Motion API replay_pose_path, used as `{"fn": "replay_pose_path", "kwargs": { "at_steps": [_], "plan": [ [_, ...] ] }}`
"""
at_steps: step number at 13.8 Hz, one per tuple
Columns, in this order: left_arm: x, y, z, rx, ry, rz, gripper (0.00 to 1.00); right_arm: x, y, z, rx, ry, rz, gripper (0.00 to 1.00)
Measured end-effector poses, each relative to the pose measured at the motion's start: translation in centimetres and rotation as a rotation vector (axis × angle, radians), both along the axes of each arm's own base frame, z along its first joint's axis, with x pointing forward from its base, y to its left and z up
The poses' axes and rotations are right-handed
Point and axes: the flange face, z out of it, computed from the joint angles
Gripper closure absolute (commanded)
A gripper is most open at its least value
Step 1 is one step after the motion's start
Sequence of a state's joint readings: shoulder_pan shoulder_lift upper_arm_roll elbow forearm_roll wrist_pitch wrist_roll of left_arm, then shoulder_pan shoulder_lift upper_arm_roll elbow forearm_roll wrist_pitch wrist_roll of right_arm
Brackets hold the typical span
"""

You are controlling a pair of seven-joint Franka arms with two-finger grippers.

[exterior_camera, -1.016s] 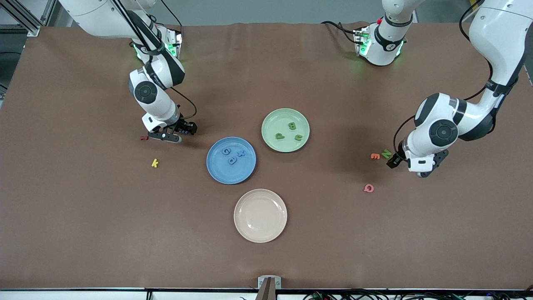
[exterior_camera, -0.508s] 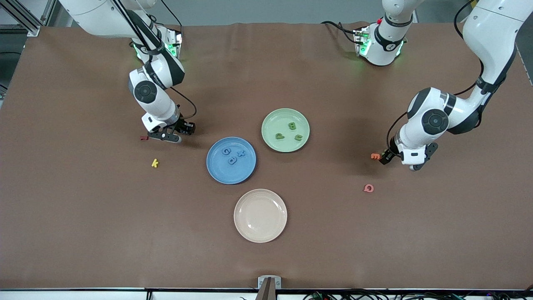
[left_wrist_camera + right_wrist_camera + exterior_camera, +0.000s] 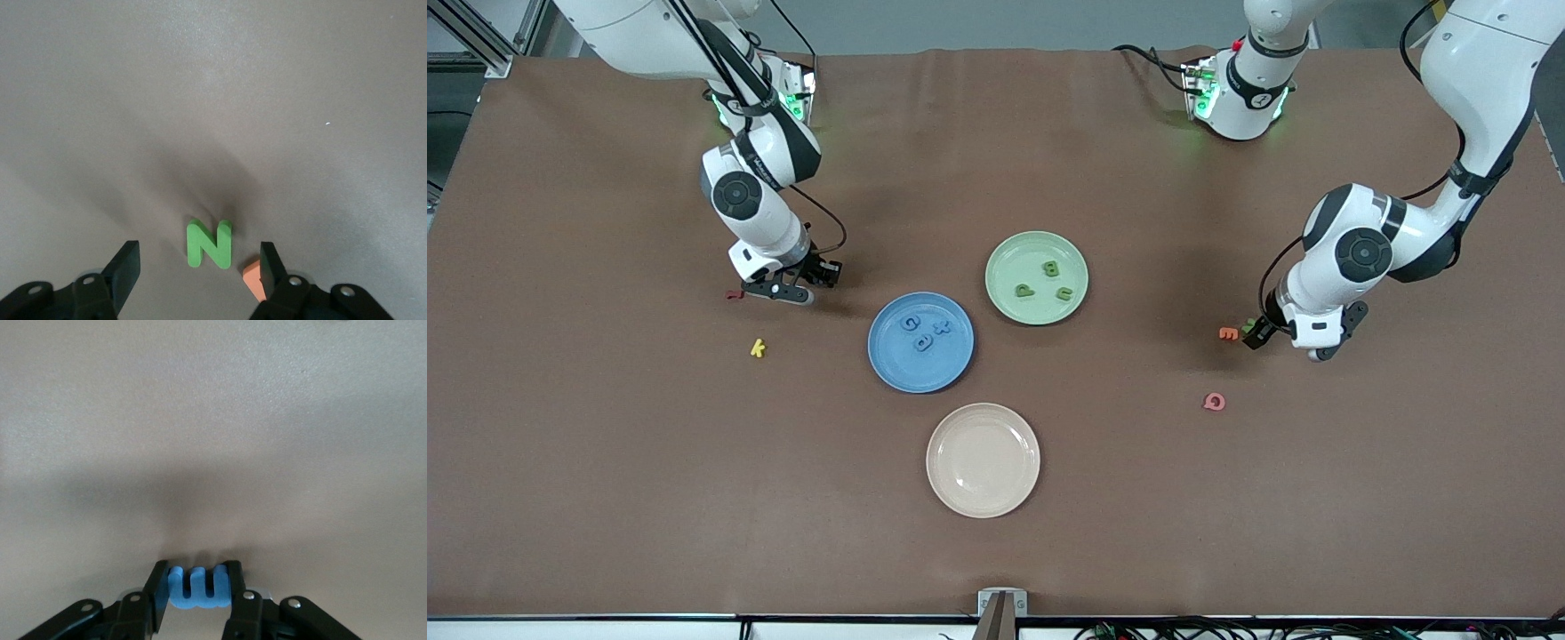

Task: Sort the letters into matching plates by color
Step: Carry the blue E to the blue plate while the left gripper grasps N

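The blue plate point(image 3: 941, 369) holds three blue letters point(image 3: 923, 333). Beside it, the pale green plate point(image 3: 1012, 253) holds three green letters point(image 3: 1049, 277). My right gripper point(image 3: 796, 286) is low over the table toward the right arm's end, shut on a blue letter point(image 3: 198, 595) that fills the gap between its fingers. Toward the left arm's end, my left gripper point(image 3: 1258, 336) is open and low over a green N point(image 3: 210, 244), which lies flat on the table between the spread fingers without touching either one.
An orange letter point(image 3: 1228, 333) lies right beside the N, against one left finger point(image 3: 269, 263). A pink letter point(image 3: 1214, 402) sits nearer the camera. A red letter point(image 3: 735, 294) and a yellow k point(image 3: 758, 348) lie by the right gripper. A cream plate point(image 3: 983, 460) is nearest the camera.
The right gripper has closed on the blue letter. The left gripper has shifted over the green N, which now sits between its fingers, and those fingers have narrowed a little.
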State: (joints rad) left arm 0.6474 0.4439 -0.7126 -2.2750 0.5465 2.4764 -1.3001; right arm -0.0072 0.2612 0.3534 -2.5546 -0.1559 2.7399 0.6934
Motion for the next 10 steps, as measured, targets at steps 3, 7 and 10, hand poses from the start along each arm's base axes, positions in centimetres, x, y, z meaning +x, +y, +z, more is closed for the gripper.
{"fn": "replay_pose_path", "kwargs": {
  "at_steps": [3,7,10],
  "plan": [
    [-0.3,0.0,-0.2,0.000,0.006,-0.001,0.22,3.0,0.7,2.0,-0.018,0.004,-0.024,1.00],
    [-0.6,0.3,-0.8,-0.004,0.020,0.006,0.24,8.1,4.4,7.1,-0.056,0.022,-0.076,1.00],
    [-0.8,0.4,-1.3,-0.008,0.026,0.002,0.24,9.9,10.9,8.6,-0.033,0.010,-0.155,1.00]
  ]
}}
